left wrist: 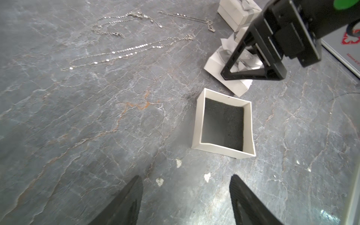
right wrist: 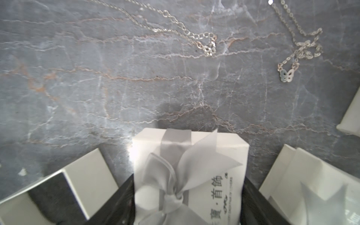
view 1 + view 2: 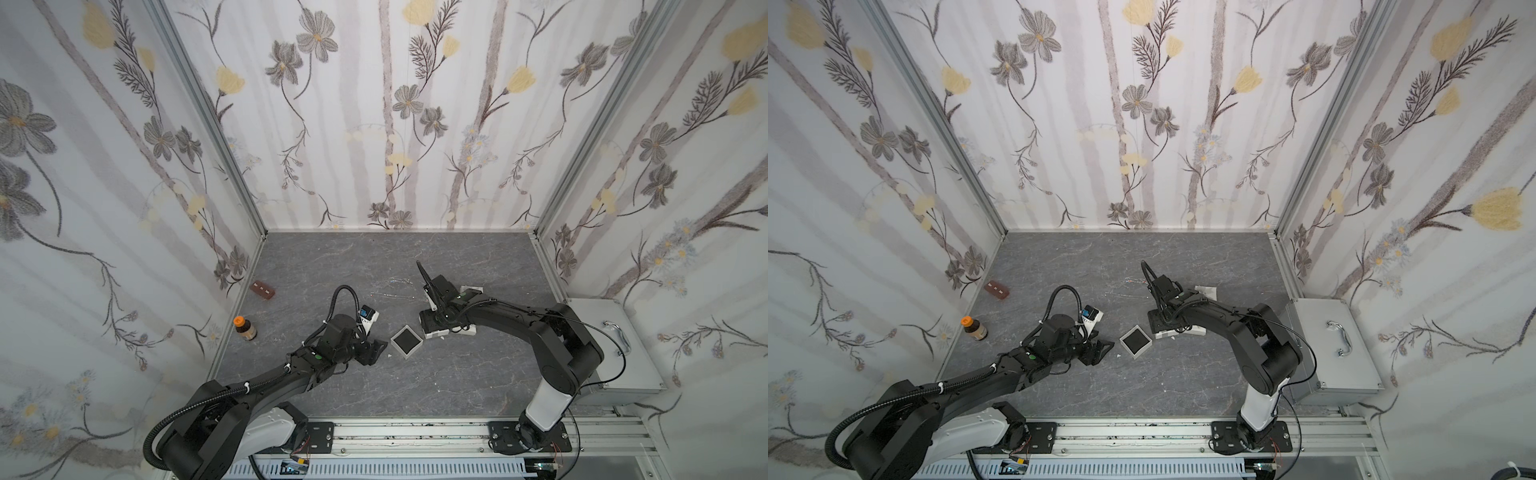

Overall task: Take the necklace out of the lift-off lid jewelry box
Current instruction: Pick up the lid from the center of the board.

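Both top views look steeply down from high above the near edge, taking in the whole table and its walls; they overlap almost fully. The left wrist camera sits low, close to the tabletop, facing right and slightly far over the open box. The right wrist camera hangs very near a ribboned box, apparently facing far and left. Both wrist views share the open box and the chains.
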Controlling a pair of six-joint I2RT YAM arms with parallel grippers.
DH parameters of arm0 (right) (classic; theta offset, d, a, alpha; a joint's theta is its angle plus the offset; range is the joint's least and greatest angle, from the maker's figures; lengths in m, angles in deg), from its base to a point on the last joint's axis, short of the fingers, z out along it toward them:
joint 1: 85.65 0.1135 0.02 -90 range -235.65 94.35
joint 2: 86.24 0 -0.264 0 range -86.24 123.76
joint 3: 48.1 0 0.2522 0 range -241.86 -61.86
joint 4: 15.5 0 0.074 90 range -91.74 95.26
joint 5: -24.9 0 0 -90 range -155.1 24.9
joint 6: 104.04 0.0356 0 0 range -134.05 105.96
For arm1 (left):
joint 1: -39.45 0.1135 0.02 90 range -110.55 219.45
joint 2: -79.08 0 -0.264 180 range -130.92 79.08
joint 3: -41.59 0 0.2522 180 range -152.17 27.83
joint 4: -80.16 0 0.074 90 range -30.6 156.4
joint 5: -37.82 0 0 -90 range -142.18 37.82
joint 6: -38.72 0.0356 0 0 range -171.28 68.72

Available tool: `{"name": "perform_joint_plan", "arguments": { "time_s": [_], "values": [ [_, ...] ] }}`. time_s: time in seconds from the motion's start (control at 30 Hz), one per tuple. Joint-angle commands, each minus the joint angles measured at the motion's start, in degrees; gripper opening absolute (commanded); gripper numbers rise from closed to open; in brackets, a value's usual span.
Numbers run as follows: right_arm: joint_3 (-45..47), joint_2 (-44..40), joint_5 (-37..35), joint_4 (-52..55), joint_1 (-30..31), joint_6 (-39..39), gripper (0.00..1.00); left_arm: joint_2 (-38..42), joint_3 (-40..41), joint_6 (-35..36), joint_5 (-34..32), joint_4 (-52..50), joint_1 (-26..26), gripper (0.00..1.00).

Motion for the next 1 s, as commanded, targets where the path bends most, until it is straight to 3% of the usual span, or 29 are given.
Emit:
{"name": "perform_joint_plan", "arguments": {
  "time_s": [0.0, 0.2, 0.37, 0.97],
  "values": [
    [0.05, -2.24, 7.16, -1.88, -1.22, -4.25, 0.72, -0.34, -0.58, 0.87, 1.32, 1.42, -1.12, 0.72],
    [-0.05, -4.50, 21.71, -2.03, -2.86, -10.43, 0.71, -1.15, -1.05, 1.68, 0.36, 0.56, -3.53, 0.69],
    [0.22, -4.37, 28.50, -3.29, -1.69, -13.66, 0.71, -4.30, -2.30, 1.65, -0.63, 0.17, -4.38, 0.63],
    [0.56, -0.88, 31.42, -3.89, -0.42, -16.28, 0.71, -14.70, -4.68, -1.54, -6.91, 6.02, -7.05, 0.54]
  ]
}}
